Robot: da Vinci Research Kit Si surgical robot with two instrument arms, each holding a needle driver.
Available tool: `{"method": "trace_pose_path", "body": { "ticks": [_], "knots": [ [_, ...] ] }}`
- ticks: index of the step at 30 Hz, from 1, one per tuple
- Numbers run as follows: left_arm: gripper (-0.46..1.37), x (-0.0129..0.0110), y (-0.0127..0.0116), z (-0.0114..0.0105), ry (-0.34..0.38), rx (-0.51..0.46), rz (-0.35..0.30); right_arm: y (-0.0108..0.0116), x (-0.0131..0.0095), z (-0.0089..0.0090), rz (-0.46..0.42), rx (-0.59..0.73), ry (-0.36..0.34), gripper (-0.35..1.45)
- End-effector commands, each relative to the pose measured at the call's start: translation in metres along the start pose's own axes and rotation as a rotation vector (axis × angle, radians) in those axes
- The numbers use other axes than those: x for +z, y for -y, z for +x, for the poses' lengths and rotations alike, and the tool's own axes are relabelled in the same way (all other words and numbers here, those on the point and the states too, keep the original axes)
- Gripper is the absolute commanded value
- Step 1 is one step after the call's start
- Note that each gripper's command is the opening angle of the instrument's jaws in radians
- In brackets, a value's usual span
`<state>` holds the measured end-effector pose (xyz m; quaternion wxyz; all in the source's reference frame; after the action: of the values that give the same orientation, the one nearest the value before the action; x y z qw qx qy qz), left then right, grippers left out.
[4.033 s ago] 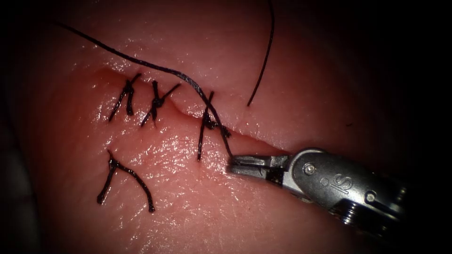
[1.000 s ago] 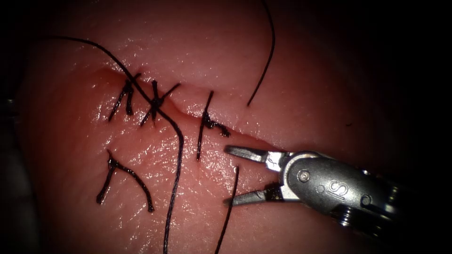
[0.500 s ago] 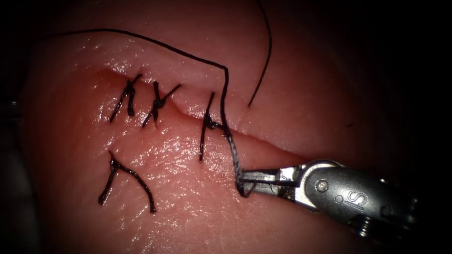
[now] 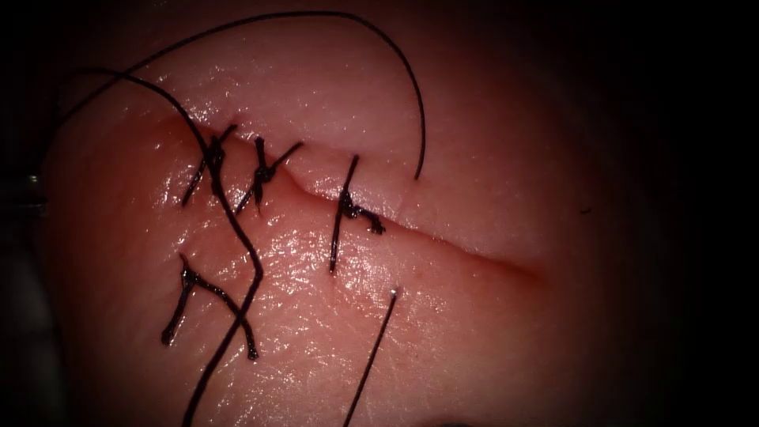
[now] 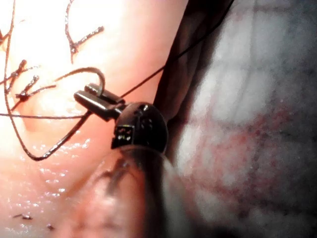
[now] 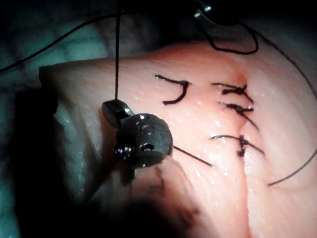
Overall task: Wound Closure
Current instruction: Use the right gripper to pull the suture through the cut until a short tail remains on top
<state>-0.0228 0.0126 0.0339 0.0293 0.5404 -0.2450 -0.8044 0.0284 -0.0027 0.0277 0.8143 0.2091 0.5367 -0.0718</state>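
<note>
Since the tissue [image 4: 474, 340] is wet, it shines glossy pink with a fine pebbly grain, and the cut [image 4: 474, 251] runs through it as a thin crease from 10 o'clock toward 4 o'clock. Three dark knotted stitches [image 4: 265, 170] cross its 10 o'clock end, and a loose forked scrap of thread [image 4: 207, 294] lies on the left side of the cut, around 8 o'clock.

The thread [image 4: 237, 237] is thin, black and wiry. One run snakes from 10 o'clock over the first stitch and down to 7 o'clock. Another arcs high through 12 o'clock and ends just right of the cut. A straight bit rises from 6 o'clock and stops on the tissue left of the cut.

Right tool [image 6: 116, 110]: jaws pressed together, pinching a taut strand of thread. Left tool [image 5: 85, 95]: jaws also pressed together on thread, with a dark curved arc [image 5: 94, 71] coming out of them. Can't tell if that's the needle or just a loop. A pale cloth [image 5: 247, 124] with a reddish grid sits beside the tissue.

Half a second ago the right tool sat at 4 o'clock in the endoscope view, clamped on thread that bent over the third stitch; it has since pulled away from there, and that strand now drapes over the first stitch
</note>
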Motion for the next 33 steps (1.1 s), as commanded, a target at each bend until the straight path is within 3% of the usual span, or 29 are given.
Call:
{"method": "trace_pose_path", "body": {
  "ticks": [1,13,16,17,18,19,20,21,22,27,33],
  "knots": [
    [-0.35,0.0,0.0,0.0,0.001,-0.001,-0.01,0.0003,0.0007,0.0,0.026,0.004,0.008,-0.35],
    [-0.35,0.0003,-0.0004,-0.0002,-0.002,0.003,-0.024,0.0038,0.0059,0.0,0.227,0.028,0.009,-0.35],
    [-0.35,0.0003,-0.0005,-0.0003,-0.001,0.005,-0.027,0.0039,0.0062,-0.0002,0.222,0.009,0.013,-0.35],
    [-0.35,0.0003,-0.0005,-0.0004,-0.001,0.005,-0.026,0.0038,0.006,-0.0003,0.2,0.004,0.008,-0.06],
    [-0.35,0.0003,-0.0005,-0.0004,-0.001,0.005,-0.026,0.0037,0.0058,-0.0003,0.18,0.005,0.0,0.11],
    [-0.35,0.0003,-0.0005,-0.0004,-0.004,0.005,-0.028,0.0033,0.0055,-0.0003,0.147,0.012,-0.01,0.55],
    [-0.35,0.0003,-0.0005,-0.0004,-0.004,0.005,-0.028,0.003,0.0051,-0.0003,0.119,0.02,-0.021,0.78],
    [-0.35,0.0003,-0.0005,-0.0004,-0.004,0.005,-0.028,0.0027,0.0048,-0.0002,0.096,0.027,-0.026,0.89],
    [-0.35,0.0003,-0.0005,-0.0004,-0.004,0.005,-0.028,0.0013,0.003,0.0001,0.001,0.07,-0.047,1.28],
    [-0.35,0.0003,-0.0005,-0.0004,-0.004,-0.001,-0.028,-0.0012,-0.001,0.001,-0.147,0.056,-0.091,1.36],
    [-0.35,0.0003,-0.0005,-0.0004,-0.007,0.005,-0.03,-0.0029,-0.0059,0.0018,-0.215,0.042,-0.134,1.37]
  ]
}}
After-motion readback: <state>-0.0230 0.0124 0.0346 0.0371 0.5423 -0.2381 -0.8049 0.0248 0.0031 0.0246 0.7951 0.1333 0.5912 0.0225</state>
